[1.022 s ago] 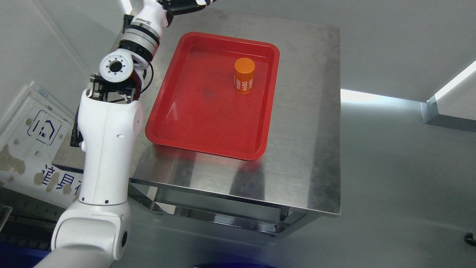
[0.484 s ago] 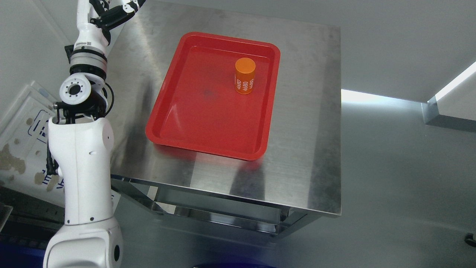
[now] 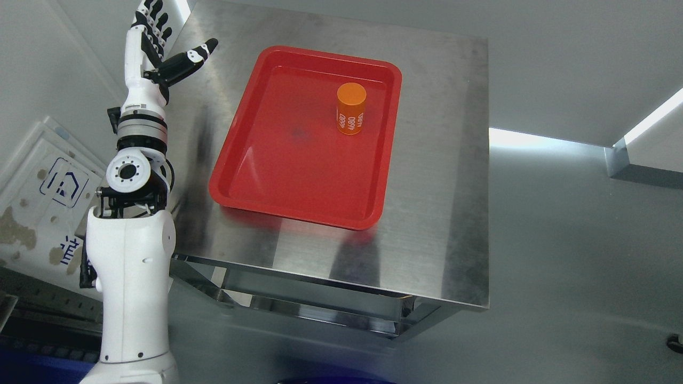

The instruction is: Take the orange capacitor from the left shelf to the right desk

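An orange capacitor (image 3: 351,109), a short cylinder with white "4680" print, stands upright in the far right part of a red tray (image 3: 256,176). The tray lies on a steel desk (image 3: 437,176). My left hand (image 3: 163,48) is raised at the desk's far left corner, well left of the tray, open with its black-tipped fingers spread and holding nothing. Its white arm rises from the lower left. The right arm does not show.
A white board with blue markings (image 3: 42,202) leans at the left, behind the left arm. Grey floor lies to the right of the desk. The desk's front edge (image 3: 331,285) drops off toward me.
The left arm has pulled back from the desk's far edge, leftward and toward me. Its hand, cut off by the top edge before, now shows whole with fingers spread. Capacitor and tray have not moved.
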### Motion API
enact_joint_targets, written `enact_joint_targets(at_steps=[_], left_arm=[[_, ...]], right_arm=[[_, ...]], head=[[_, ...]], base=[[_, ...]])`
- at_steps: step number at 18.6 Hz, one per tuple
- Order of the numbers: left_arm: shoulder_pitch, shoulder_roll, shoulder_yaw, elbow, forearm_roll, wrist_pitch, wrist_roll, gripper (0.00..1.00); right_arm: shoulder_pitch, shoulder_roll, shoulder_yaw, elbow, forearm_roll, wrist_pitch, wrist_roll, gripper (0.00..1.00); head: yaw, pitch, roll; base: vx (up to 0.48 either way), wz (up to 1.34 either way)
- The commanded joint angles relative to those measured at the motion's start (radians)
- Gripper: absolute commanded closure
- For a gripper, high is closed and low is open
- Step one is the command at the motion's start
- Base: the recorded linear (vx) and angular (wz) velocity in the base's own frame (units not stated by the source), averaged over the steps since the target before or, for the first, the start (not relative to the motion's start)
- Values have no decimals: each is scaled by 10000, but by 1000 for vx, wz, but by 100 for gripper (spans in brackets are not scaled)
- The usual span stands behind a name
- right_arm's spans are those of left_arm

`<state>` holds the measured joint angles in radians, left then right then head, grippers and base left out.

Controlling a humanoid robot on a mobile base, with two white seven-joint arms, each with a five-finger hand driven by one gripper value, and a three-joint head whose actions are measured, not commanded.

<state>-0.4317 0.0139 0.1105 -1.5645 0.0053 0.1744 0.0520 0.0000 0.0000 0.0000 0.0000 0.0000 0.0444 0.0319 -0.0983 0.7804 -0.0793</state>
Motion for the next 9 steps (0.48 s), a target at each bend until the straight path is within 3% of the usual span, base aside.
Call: enact_joint_targets(at_steps=[1,3,9], left_arm=[[1079,43,-538,-891,39,-423,17,0],[1218,412,-507,-891,39,-746,17,0],[1617,444,-568,-891,39,-824,1,0]], right_arm=[[16,-175,-107,-337,0,1,3,0],[16,-175,-107,-337,0,-15,3,0],[16,-175,-107,-337,0,1,3,0]], head=[[0,0,0],[0,0,0],[0,0,0]], base=[[0,0],[0,0],[0,0]])
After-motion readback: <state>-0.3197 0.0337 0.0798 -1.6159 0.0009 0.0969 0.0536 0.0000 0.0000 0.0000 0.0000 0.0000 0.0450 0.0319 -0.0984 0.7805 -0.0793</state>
